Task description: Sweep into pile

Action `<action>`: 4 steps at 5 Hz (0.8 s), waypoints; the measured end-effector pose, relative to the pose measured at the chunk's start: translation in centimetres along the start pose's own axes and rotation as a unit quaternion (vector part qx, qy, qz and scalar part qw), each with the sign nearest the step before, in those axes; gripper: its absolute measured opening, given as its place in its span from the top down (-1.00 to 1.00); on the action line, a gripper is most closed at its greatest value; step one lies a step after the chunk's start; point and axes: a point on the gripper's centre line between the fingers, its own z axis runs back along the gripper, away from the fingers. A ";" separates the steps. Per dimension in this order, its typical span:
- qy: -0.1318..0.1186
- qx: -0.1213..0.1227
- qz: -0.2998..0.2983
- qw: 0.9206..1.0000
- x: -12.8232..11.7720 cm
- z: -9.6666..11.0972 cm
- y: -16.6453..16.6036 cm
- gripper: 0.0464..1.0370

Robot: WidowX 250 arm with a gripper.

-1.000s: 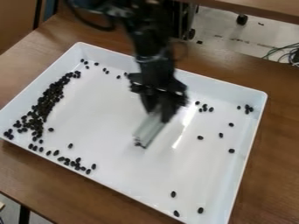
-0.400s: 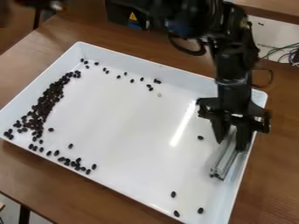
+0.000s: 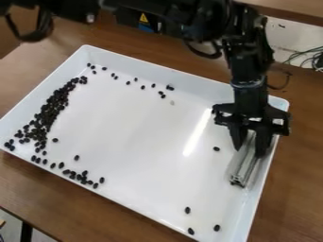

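Note:
The black gripper hangs over the right side of the white tray, shut on a pale, clear-looking bar that slants down toward the tray floor beside the right wall. Dark beans form a dense curved pile along the tray's left side. More beans lie in a strip by the lower left edge. Near the bar is a single bean, and a few others rest near the bottom right. Whatever lies behind the gripper and bar is hidden.
Scattered beans follow the tray's back wall, with a small pale spot near them. The brown wooden table surrounds the tray. Cables show at the upper right, and the arm spans the top edge.
The gripper has travelled with the bar from mid-tray to the right side, then slightly upward in the view. Beans along the back wall, earlier behind the arm, now show.

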 end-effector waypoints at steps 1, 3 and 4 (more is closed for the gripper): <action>-0.018 -0.005 0.031 0.999 0.2 0.8 3.0 0.39; -0.033 -0.003 0.088 0.996 -1.0 3.2 10.8 0.39; -0.046 -0.004 0.113 0.993 -1.1 4.6 14.8 0.39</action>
